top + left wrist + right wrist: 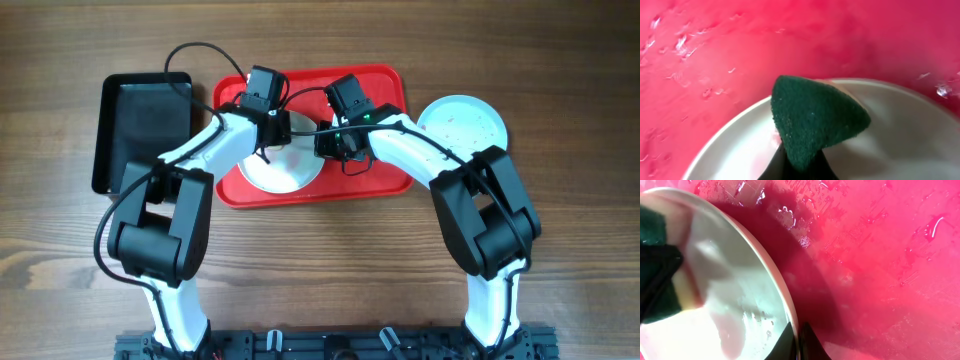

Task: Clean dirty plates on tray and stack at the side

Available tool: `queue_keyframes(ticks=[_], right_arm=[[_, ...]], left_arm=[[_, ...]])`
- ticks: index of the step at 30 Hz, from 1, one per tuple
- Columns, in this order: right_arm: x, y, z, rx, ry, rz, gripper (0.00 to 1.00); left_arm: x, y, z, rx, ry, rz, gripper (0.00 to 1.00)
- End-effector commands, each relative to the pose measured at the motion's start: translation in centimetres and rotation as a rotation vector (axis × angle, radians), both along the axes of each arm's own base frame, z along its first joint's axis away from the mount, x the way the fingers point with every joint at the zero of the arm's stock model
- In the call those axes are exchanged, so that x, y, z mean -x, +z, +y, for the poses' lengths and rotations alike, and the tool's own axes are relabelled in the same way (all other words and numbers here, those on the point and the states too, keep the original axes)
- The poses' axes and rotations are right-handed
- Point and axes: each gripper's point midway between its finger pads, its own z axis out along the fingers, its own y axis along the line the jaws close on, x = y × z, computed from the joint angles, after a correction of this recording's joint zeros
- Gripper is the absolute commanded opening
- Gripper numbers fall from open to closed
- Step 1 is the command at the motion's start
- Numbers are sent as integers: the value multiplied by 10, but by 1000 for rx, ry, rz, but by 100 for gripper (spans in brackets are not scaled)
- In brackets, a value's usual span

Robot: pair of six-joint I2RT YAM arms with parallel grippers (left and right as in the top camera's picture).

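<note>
The left pincer (pixel 796 169) is clamped on a green sponge (pixel 815 117) held over a white plate (pixel 905 135), which lies in the red tray (pixel 740 45). The right pincer (pixel 796 344) is closed on that plate's rim. A pale blue plate (pixel 462 122) sits on the desk (pixel 560 60) just beside the tray's right end.

Even, bright light overhead; wrist views blurred up close, with glints on the tray (pixel 890 255).

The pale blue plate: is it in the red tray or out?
Out: the pale blue plate rests on the table beside the red tray.
</note>
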Motion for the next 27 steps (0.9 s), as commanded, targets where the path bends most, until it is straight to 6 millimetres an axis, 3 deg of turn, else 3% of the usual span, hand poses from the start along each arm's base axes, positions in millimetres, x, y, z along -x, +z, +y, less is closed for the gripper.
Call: queue_keyframes(ticks=[1,7,10,13,17,24,27], right_arm=[[2,-17,-13,48,-43,33,5],[3,-17,-12,45,-41,36,4],[4,-16,-11,35,-36,41,5],[2,-11,-13,31,-36,33,4],[-9,14,-25,43,-32,-32,4],[-24,75,-90,390,-96,-264,4],[-23,95,-106,539,-104,-345,4]], left_arm=[[-6,18,39,-111,118,-9,4],[-5,91,51,-73,147,-59,4],[4,105,60,-12,162,-41,4],[9,98,66,24,174,5,4],[16,81,67,79,177,73,4],[21,55,67,101,207,121,4],[21,49,66,113,226,133,4]])
